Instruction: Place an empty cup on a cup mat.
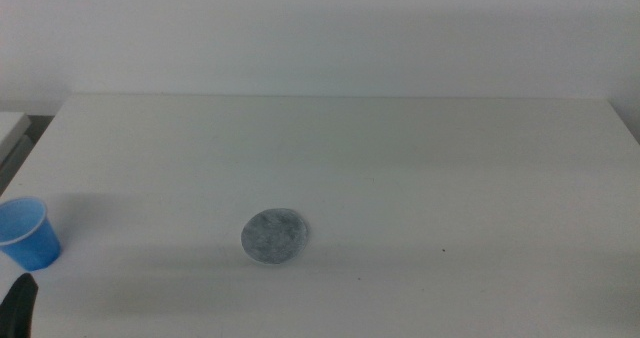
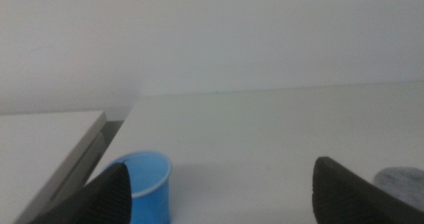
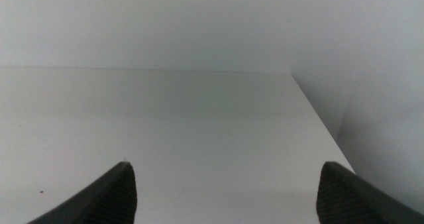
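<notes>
The small bright blue cup (image 1: 27, 232) stands upright on the white table near its left edge. The round speckled grey cup mat (image 1: 273, 237) lies flat at the table's front middle, well to the right of the cup. My left gripper (image 1: 20, 306) shows only as a dark tip at the bottom left corner, just in front of the cup. In the left wrist view its jaws stand wide apart, with the cup (image 2: 149, 184) partly behind one jaw and the mat's edge (image 2: 401, 181) beside the other. My right gripper (image 3: 225, 197) is open and empty, out of the middle view.
The white table (image 1: 400, 178) runs back to a pale wall. A second pale surface (image 2: 40, 144) sits beyond a dark gap at the table's left edge. The table's right edge (image 3: 318, 124) shows in the right wrist view.
</notes>
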{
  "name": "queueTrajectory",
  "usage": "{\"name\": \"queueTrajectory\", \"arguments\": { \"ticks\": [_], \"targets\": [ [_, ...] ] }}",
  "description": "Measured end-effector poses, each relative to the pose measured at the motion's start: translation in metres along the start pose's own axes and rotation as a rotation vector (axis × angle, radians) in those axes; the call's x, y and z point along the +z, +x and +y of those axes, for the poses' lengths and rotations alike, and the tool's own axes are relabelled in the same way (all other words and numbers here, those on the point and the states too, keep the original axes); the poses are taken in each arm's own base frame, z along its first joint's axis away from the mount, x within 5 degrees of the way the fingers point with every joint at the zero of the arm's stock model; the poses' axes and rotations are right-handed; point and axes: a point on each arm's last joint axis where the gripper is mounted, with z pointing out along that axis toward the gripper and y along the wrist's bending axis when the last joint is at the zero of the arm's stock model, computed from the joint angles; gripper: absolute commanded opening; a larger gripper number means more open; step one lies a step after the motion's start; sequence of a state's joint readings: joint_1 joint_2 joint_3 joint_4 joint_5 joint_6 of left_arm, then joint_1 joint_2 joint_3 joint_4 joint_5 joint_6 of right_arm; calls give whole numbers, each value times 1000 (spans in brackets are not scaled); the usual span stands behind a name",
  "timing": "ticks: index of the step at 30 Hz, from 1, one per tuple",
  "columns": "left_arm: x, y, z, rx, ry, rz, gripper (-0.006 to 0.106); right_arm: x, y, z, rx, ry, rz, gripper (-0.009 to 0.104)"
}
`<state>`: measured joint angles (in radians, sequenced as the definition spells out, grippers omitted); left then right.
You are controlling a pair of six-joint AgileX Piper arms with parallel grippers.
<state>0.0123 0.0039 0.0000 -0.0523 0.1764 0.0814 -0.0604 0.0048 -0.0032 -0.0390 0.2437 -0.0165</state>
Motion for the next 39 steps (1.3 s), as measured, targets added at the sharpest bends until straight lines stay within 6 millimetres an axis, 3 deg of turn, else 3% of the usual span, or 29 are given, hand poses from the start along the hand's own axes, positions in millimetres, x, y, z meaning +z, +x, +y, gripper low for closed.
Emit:
{"name": "queueTrajectory", "arguments": {
  "ticks": [3,10,13,20,26,33,39],
  "targets": [
    [-1,-14,2,-30,-27,78,94,0,0,0,0,0,0,93],
    [9,-122,16,-63,-147,431,94,0,0,0,0,0,0,93],
    [21,-153,24,-71,-160,580,94,0,0,0,0,0,0,93],
    [82,-180,45,-92,-124,918,94,0,0,0,0,0,0,93],
    [158,-159,69,-88,-97,1115,94,0,0,0,0,0,0,93],
    [215,-126,103,-85,-64,1259,94,0,0,0,0,0,0,93],
    [250,-90,123,-84,-8,1360,94,0,0,0,0,0,0,93]
  ]
}}
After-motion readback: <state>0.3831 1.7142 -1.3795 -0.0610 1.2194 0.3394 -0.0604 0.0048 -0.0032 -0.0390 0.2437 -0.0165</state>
